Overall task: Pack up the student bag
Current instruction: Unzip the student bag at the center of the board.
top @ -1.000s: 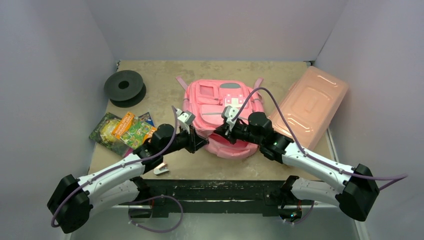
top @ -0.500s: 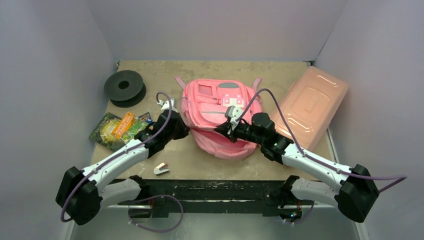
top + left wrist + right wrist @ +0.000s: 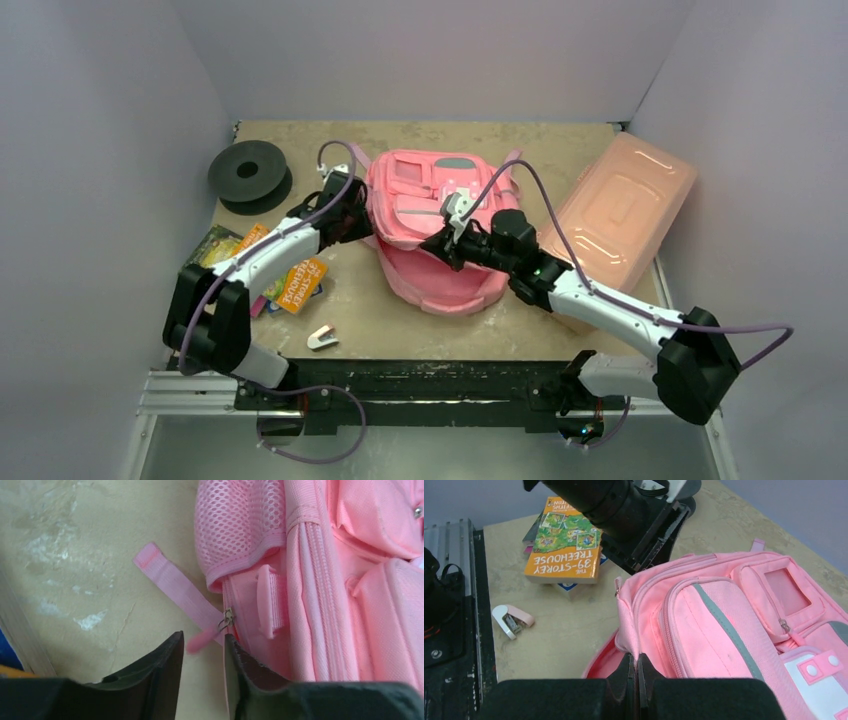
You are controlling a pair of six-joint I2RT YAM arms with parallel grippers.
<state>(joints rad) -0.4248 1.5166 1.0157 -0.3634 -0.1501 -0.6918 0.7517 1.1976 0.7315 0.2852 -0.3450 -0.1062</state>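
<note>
The pink student bag (image 3: 440, 195) lies in the middle of the table with its main compartment unzipped, red lining (image 3: 440, 285) showing at the near side. My left gripper (image 3: 358, 218) is at the bag's left side. In the left wrist view it (image 3: 203, 640) stands slightly open, and the pink zipper pull (image 3: 200, 641) hangs loose at its tips, below the metal slider (image 3: 227, 620). My right gripper (image 3: 445, 245) is shut on the fabric edge of the bag's upper flap (image 3: 626, 625), holding it raised off the lower half.
An orange book (image 3: 300, 283) lies on other books (image 3: 215, 245) at the left. A small white and pink stapler (image 3: 322, 338) sits near the front edge. A black spool (image 3: 248, 175) is at the back left and a salmon plastic box (image 3: 620, 210) at the right.
My left gripper travelled from the bag's near edge round its left side toward the back, then parted its jaws from the zipper pull. The compartment gapes wider. The orange book stayed where it was.
</note>
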